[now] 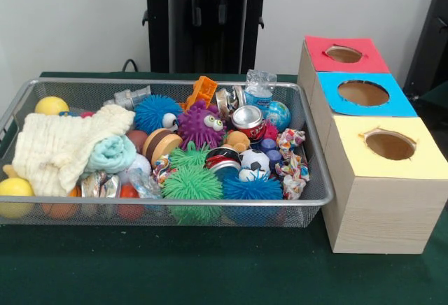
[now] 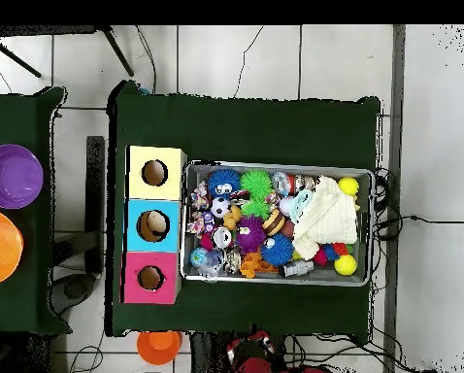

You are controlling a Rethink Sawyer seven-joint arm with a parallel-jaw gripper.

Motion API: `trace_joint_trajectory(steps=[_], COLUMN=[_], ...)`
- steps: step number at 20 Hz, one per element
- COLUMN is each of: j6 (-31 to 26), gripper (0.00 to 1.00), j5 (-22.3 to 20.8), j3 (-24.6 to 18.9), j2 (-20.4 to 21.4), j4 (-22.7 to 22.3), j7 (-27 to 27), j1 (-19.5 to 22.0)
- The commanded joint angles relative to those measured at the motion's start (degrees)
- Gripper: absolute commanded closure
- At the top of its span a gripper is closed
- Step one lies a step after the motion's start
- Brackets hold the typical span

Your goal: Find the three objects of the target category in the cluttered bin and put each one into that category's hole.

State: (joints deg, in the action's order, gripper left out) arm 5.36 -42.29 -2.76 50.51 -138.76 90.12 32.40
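Item: wire bin [image 1: 318, 179], heaped with spiky balls, cans, cloths and crumpled paper, well apart from and ahead of the drawn-back arm [image 2: 258, 352]. To its left we list the box's red hole [image 1: 344, 54], blue hole [image 1: 363, 93] and yellow hole [image 1: 390, 145]. We can make out the gripper, wide open.

A: What sits in the silver wire-mesh bin [image 1: 318, 179]?

B: A cream knitted cloth [image 1: 59, 147] at the left, a yellow ball [image 1: 51, 105] behind it, a purple spiky toy with eyes [image 1: 201, 126], a green spiky ball [image 1: 192, 185] and a red soda can [image 1: 248, 119].

A: And beside it?

B: A wooden box [image 1: 378, 207] touching the bin, topped red [image 1: 344, 54], blue [image 1: 363, 94] and yellow [image 1: 389, 145], each with a hole.
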Motion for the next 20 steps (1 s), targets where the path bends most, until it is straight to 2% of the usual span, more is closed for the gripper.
trace_joint_trajectory(steps=[1, 9, 13, 17, 20], j6=[-6.65, -10.37, -14.17, -17.42, -20.64], gripper=[0.00, 0.00, 0.00, 0.00, 0.00], j5=[3.63, 3.27, 2.15, 0.40, -0.37], j3=[-3.68, -6.32, -11.14, -13.21, -16.29], j2=[-8.25, -13.51, -15.94, -18.89, -19.99], j4=[14.28, 21.08, 23.99, 28.16, 30.21], j7=[5.90, 2.84, -0.99, -4.00, -7.20], j1=[0.61, 1.85, 6.07, 8.18, 11.06])
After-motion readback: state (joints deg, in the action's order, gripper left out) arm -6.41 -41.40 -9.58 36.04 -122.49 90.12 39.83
